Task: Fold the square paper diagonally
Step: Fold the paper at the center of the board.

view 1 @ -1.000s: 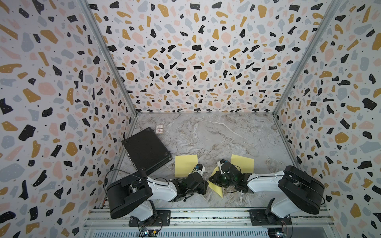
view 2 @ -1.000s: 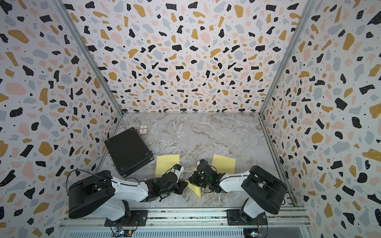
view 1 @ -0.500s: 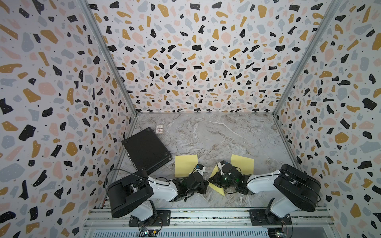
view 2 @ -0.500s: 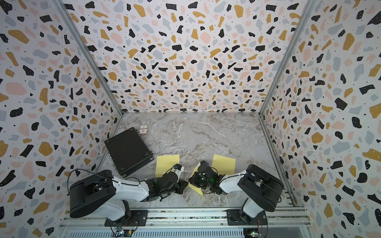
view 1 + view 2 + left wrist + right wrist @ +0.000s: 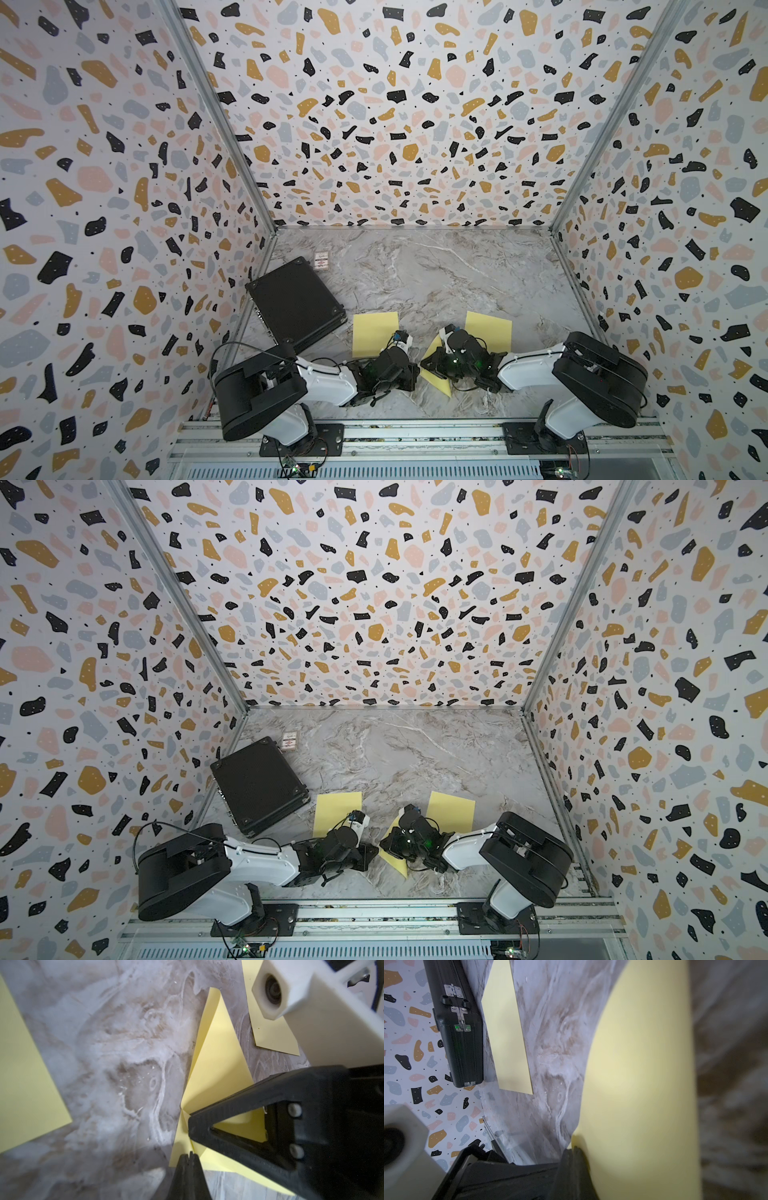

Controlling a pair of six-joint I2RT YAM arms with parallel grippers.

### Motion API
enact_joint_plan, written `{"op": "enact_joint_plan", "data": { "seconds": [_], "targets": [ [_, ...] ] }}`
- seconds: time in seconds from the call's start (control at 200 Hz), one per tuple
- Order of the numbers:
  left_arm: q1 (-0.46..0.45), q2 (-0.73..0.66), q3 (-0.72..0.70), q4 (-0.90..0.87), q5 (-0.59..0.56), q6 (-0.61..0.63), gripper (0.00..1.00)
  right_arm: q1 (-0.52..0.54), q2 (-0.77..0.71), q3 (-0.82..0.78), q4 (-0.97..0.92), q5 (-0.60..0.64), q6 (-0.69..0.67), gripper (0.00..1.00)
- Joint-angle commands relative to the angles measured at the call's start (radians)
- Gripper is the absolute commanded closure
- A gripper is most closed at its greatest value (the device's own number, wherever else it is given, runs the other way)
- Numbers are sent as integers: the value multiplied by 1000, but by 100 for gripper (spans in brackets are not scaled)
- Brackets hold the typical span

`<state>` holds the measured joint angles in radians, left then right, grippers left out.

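Nearest the rail, both arms reach low over the marble counter (image 5: 436,270). Between them lies the yellow square paper (image 5: 218,1059), partly folded and lifted. The left gripper (image 5: 190,1156) has its jaws pressed together at the paper's near edge; the right gripper (image 5: 192,1124) seems pinched on the paper's raised fold, jaws together. Two flat yellow sheets (image 5: 374,332) (image 5: 490,332) lie beyond, then a black case (image 5: 295,303).
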<state>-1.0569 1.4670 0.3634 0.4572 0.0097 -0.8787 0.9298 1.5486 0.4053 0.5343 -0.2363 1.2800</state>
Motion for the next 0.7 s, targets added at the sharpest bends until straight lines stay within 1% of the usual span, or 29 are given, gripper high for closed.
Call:
{"op": "enact_joint_plan", "data": {
  "seconds": [0.0,0.165,0.28,0.395,0.496,0.596,0.696],
  "targets": [
    [-2,-36,-26,-79,22,-57,100,3,-8,-6,-147,31,-21,100],
    [-2,-120,-37,-69,1,-92,98,3,-27,-4,-180,51,-25,100],
    [1,-131,-62,9,17,-132,99,3,-40,-5,-189,55,-27,100],
    [4,-90,-46,62,70,-144,100,3,-53,0,-198,58,-31,100],
    [9,-40,-25,78,80,-151,100,4,-60,6,-210,59,-37,100],
    [18,8,-27,148,102,-158,100,4,-66,10,-218,54,-38,100],
    [26,37,-27,164,110,-162,100,3,-74,12,-225,54,-38,100]
  ]
}}
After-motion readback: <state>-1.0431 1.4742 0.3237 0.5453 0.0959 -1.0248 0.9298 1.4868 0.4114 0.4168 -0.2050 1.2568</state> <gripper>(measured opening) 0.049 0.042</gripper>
